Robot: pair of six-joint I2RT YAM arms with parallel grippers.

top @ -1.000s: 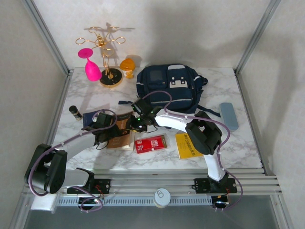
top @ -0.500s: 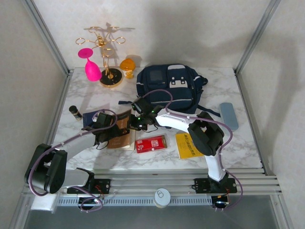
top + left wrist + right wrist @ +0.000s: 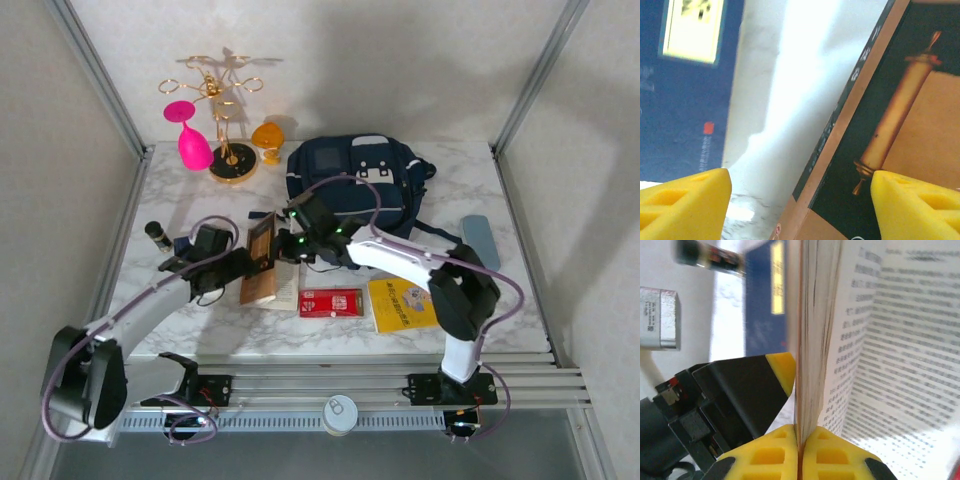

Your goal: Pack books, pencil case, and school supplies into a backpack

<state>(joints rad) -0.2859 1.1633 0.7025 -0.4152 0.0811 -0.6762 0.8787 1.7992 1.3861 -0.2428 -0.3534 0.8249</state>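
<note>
Navy at the far left of the overhead view: your small booklet [image 3: 184, 245] lay mostly hidden under the left arm, just beside the black cylinder [image 3: 157, 235]. Your left gripper [image 3: 243, 262] stood with its fingers [image 3: 685, 200] apart and nothing gripped between them, just left of the brown book [image 3: 264, 262]. In its wrist view the book's spine slanted from lower left to upper right.

That book stood open, its long axis running up and down the frame, cover raised toward the left and pages facing right. Your right gripper [image 3: 285, 250] was clamped on its page edge, both fingers [image 3: 775, 452] pressed together on a thin sheaf, the print too blurred to read.

Further right lay the red box [image 3: 331, 302], lengthwise across the frame. Next came the yellow book [image 3: 402, 304], its right edge behind the right arm, and the pencil case [image 3: 481, 243], pointing up-frame. The backpack [image 3: 350, 180] sat at upper centre.
</note>
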